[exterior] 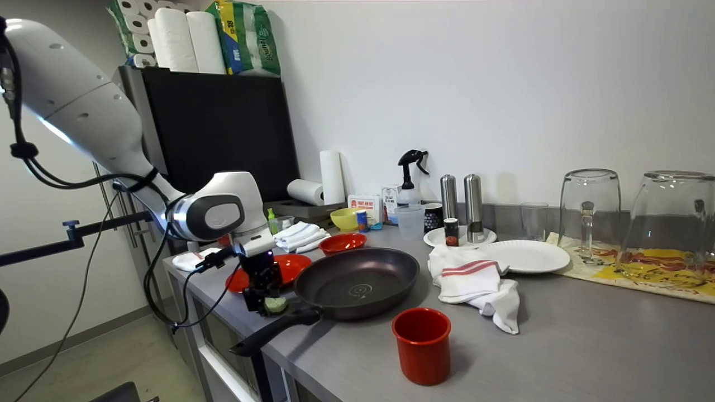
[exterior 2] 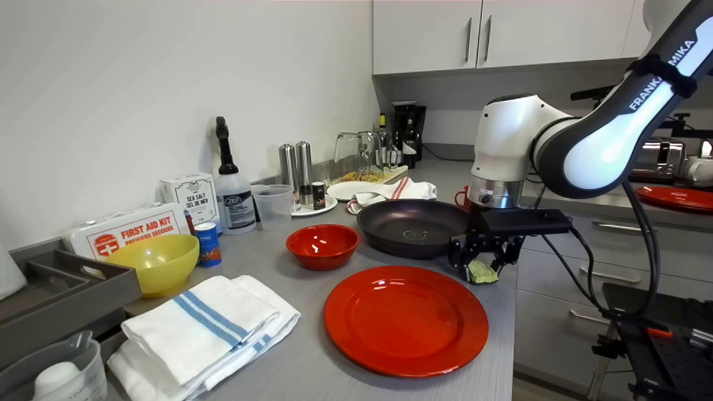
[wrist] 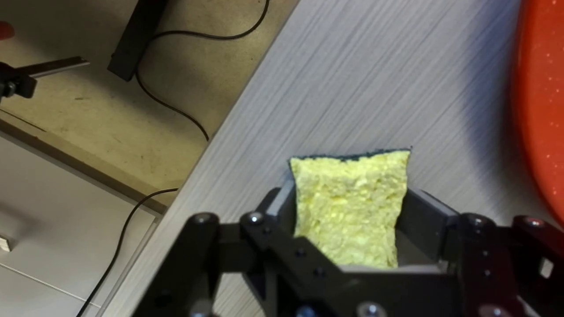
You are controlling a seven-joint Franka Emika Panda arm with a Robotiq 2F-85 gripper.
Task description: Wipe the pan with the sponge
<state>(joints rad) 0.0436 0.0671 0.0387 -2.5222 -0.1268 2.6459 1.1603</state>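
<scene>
Wrist view: the sponge (wrist: 350, 215) sits between the fingers of the tool (wrist: 350, 203), which bear on two opposite sides of it. No gap shows at the fingertips; the jaws are judged drawn in, gripping it. The yellow face is turned to the camera and a dark layer shows along one edge, suggesting the scouring side is underneath. Held by its sides, the sponge has that underside free to press on a surface, presumably the purpose of the hold. The tabletop (wrist: 352, 97) lies below.

In an exterior view, the frying pan (exterior: 357, 279) stands level on the tabletop, inner face up, a position suited to wiping. Its handle (exterior: 276, 330) points to the front edge and appears to reach past it, liable to be bumped. The sponge is outside the frying pan, beside the handle; wiping is judged not begun. A red mug (exterior: 423, 352) and a red-striped white cloth (exterior: 475, 282) are near the frying pan, well apart from the tool, so they should not obstruct it.

In an exterior view, the tool points down, the sponge low between its fingers, near the red plate (exterior 2: 406, 323) and the tabletop's edge. Contact between sponge and tabletop cannot be determined. Judgement: the sponge must be raised above the frying pan's rim before being set inside; carried across too low, it would probably push the frying pan, which nothing is seen to brace.
</scene>
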